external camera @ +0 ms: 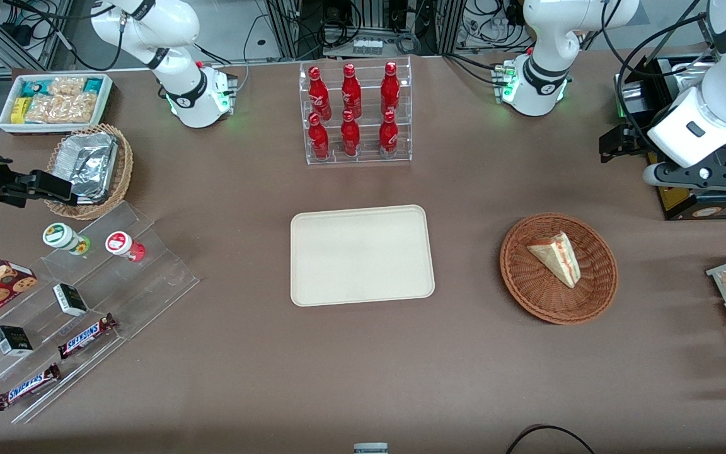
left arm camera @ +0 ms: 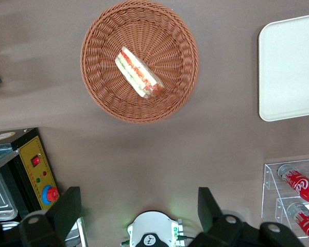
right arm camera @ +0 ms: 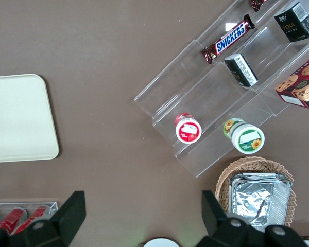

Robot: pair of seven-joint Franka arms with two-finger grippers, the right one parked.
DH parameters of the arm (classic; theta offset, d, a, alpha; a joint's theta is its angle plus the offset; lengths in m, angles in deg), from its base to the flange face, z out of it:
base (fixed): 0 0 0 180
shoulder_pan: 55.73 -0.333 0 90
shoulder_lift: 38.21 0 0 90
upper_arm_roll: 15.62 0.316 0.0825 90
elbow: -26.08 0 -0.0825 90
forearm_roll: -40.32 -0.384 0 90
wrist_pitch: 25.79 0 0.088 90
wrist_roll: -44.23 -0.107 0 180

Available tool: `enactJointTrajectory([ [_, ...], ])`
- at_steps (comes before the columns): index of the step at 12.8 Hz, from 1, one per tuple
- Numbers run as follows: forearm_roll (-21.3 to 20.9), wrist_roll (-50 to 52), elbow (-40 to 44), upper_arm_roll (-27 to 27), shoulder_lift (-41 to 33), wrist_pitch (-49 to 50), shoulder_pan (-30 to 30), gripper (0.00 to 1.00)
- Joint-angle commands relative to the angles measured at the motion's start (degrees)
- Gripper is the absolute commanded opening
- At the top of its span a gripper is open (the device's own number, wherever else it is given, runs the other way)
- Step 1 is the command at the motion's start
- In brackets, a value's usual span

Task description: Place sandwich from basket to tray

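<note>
Hovering high at the working arm's end of the table, your gripper hangs clear of everything, its two dark fingers spread wide apart and holding nothing. Your left arm reaches in from the table's edge with its white forearm angled down and its wrist bent so the camera looks straight down on the brown tabletop. The sandwich lies untouched on its side in the reddish-brown wicker basket, its red and green filling showing along the cut edge in the wrist view. Your gripper sits farther from the front camera than the basket and well apart from it. The cream tray rests flat at mid-table, bare, beside the basket toward the parked arm's end. A clear rack of red bottles stands farther from the front camera than the tray.
</note>
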Motion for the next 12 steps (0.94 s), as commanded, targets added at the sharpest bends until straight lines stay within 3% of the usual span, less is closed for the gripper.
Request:
enactJointTrajectory([
  [1,-0.1,0.4,0.6,-0.2,-0.7,1.1,-0.2,1.0],
  [7,-0.2,0.6,-0.2,-0.1,-0.3,0.5,-0.3,1.0],
  [12,-0.4,0.6,-5.6,0.0,-0.4,-3.9,-0.6,1.0],
])
